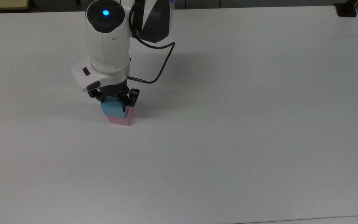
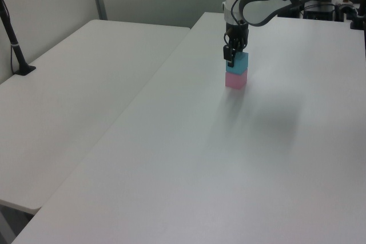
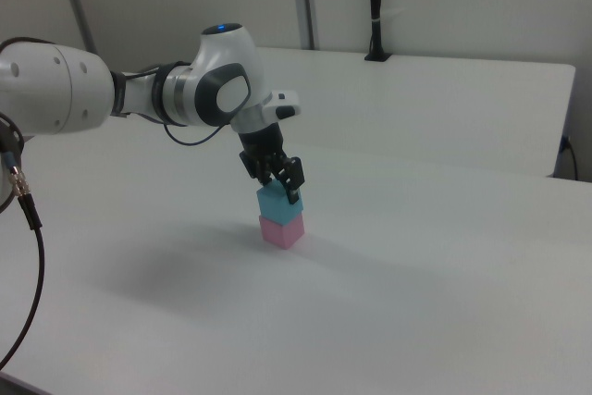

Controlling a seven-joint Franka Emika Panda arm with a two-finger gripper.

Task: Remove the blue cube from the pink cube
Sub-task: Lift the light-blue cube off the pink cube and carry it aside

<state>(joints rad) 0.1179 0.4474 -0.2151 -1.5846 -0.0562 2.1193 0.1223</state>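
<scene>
- Though the gripper (image 1: 113, 103) has its fingers down on either side of the blue cube (image 1: 112, 110), the cube sits squarely on the pink cube (image 1: 123, 119); the stack is intact in the top view, the left view and the right view alike
- The fingers look closed in against opposite faces of the blue cube (image 3: 277, 203), one at the top view's left and one at the top view's right; that reads as a clamp on it, though how firm the contact is cannot be judged
- The pink cube (image 2: 235, 80) rests on the white table (image 1: 228, 124), about halfway down the top view and to the top view's left of centre; the blue cube (image 2: 238, 63) lies directly on top of it, touching, with no gap visible between them
- As a judgement of progress: the reach and the grasp appear done; the lift, the carry aside and the setting down are all left; the task itself is not yet achieved
- The lift calls for a straight upward pull, since a sideways tug could drag or topple the pink cube (image 3: 281, 229) beneath
</scene>
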